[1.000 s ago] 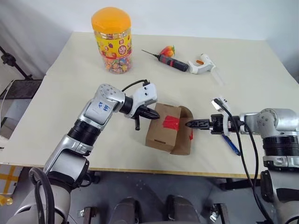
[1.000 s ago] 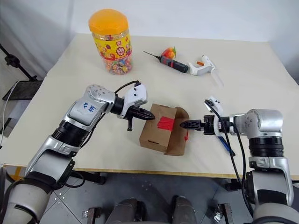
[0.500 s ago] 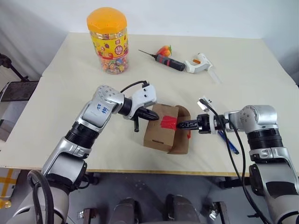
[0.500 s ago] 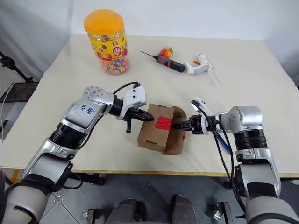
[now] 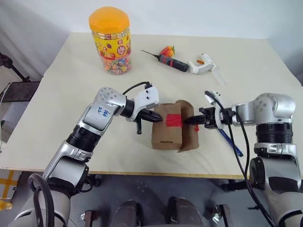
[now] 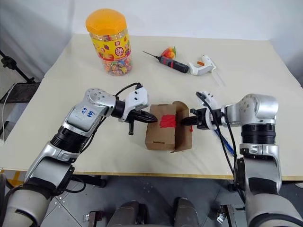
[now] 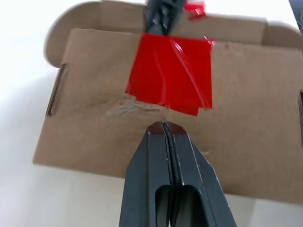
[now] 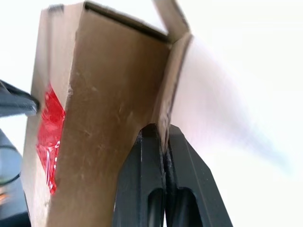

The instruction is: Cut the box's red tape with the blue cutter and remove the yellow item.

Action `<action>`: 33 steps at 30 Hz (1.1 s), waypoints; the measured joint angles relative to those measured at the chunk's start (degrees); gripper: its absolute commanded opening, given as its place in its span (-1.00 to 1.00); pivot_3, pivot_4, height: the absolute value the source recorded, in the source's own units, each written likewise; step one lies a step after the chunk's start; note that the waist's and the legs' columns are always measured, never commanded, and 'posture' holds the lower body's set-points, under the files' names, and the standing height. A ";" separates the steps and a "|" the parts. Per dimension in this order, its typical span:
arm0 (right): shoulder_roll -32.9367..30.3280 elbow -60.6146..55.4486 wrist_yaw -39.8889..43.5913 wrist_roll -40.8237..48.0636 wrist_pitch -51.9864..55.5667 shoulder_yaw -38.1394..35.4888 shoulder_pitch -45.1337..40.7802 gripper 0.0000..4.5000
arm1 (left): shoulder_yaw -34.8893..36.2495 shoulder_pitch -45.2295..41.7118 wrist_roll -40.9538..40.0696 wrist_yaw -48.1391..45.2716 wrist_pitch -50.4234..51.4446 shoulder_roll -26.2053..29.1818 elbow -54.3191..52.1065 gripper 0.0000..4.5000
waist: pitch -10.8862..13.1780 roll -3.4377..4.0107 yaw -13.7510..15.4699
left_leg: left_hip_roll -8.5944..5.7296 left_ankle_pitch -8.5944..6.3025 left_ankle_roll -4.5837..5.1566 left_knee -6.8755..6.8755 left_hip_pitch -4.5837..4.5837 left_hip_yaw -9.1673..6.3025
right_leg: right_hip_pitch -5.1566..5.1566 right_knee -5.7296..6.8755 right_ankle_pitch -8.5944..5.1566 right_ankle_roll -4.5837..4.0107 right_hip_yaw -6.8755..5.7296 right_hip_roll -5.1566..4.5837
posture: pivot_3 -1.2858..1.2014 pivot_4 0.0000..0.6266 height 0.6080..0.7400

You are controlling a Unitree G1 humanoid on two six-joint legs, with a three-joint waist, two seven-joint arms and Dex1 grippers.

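Box between both pincers, right pincer clamping its flap, left pincer closed.

The brown box sits near the table's front edge, one flap raised, red tape on top; the blue cutter lies just right.

Box near table's front edge, red tape on top. Left gripper pressed shut against box; right gripper pinching raised flap. Blue cutter lying beside right arm.
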 measured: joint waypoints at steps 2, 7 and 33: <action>-1.57 0.00 -3.57 3.31 0.00 0.61 -1.96 -0.99 | 0.44 -0.01 -0.01 0.43 -0.73 -0.81 0.70 -1.00 | 0.01 0.01 0.13 | -0.03 0.00 0.01 0.00 -0.02 0.00 | -0.01 -0.02 0.00 0.00 0.00 -0.04 | 0.03 -0.52 1.00; -6.63 0.04 -12.78 14.09 -0.01 3.75 -6.56 -0.99 | 1.03 0.00 0.01 1.79 -2.18 -2.54 2.69 -1.00 | 0.01 0.01 0.42 | -0.02 0.00 0.01 0.00 -0.03 0.02 | -0.01 -0.04 0.00 0.00 -0.01 -0.04 | 0.03 -0.52 1.00; -11.44 -3.00 -70.69 59.22 -0.59 19.36 -15.18 -0.99 | 16.22 4.53 -12.44 0.07 -9.41 -3.22 4.19 -1.00 | 0.01 0.00 0.70 | 0.02 0.01 0.05 0.13 -1.17 -0.13 | -1.04 -0.01 0.01 -0.01 -0.25 -0.02 | 0.03 -0.52 1.00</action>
